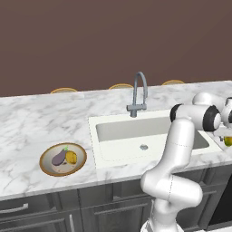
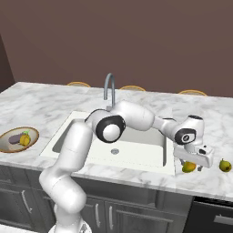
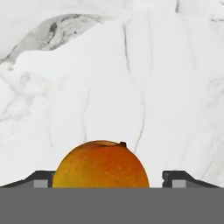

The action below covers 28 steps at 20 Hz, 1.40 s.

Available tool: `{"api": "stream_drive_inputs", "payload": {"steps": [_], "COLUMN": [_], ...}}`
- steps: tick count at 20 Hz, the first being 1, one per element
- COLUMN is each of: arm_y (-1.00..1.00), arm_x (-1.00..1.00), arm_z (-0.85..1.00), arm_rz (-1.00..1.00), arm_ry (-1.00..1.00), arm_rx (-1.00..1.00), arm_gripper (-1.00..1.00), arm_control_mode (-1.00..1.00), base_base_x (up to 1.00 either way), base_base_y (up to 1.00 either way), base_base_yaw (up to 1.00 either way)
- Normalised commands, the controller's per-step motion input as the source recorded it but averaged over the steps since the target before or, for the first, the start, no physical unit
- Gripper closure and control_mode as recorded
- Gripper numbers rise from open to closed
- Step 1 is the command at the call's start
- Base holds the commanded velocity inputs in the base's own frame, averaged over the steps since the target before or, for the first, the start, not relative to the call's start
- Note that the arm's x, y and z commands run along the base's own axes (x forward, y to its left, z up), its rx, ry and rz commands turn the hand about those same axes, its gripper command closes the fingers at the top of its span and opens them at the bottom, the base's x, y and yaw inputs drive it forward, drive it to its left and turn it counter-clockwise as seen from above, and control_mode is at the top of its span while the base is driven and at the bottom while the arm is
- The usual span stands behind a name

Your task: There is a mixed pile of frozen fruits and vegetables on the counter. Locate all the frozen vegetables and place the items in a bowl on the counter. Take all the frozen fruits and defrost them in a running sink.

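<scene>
With the claw [image 3: 106,183] spread wide around the orange fruit [image 3: 101,164] and not pinching it yet, the fruit could squirt out, since it's round, smooth and slick-looking. It sits on the counter [image 2: 200,118] just right of the sink [image 2: 136,145]; another fruit [image 2: 225,165] lies further right. Left of the sink, the bowl [image 1: 47,156] holds the glossy eggplant [image 1: 59,157] and yellow vegetable [image 1: 71,157].

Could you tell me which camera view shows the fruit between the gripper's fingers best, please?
The hand view: the orange-yellow fruit sits large between the fingertips. The right base view shows it small under the gripper; the left base view shows a sliver.
</scene>
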Motion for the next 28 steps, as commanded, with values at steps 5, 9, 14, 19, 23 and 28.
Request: {"api": "stream_drive_inputs", "payload": {"steps": [5,9,14,19,23,28], "arm_y": [0.0,0.04,0.36,0.55,0.57,0.52], "arm_x": [0.0,-0.05,0.0,0.04,0.08,0.24], "arm_z": [0.0,0.08,0.54,0.43,0.29,0.0], "arm_rz": [-0.01,-0.02,0.08,0.25,0.28,0.14], "arm_ry": [0.0,-0.03,-0.05,-0.02,0.0,-0.02], "arm_rx": [0.0,0.05,0.09,0.06,0.02,0.0], "arm_gripper": [1.0,1.0,1.0,1.0,1.0,1.0], "arm_control_mode": [-1.0,-1.0,-1.0,-1.0,-1.0,-1.0], "base_base_x": [0.0,0.0,0.0,0.0,0.0,0.0], "base_base_y": [0.0,0.0,0.0,0.0,0.0,0.0], "base_base_yaw": [0.0,0.0,0.0,0.0,0.0,0.0]}}
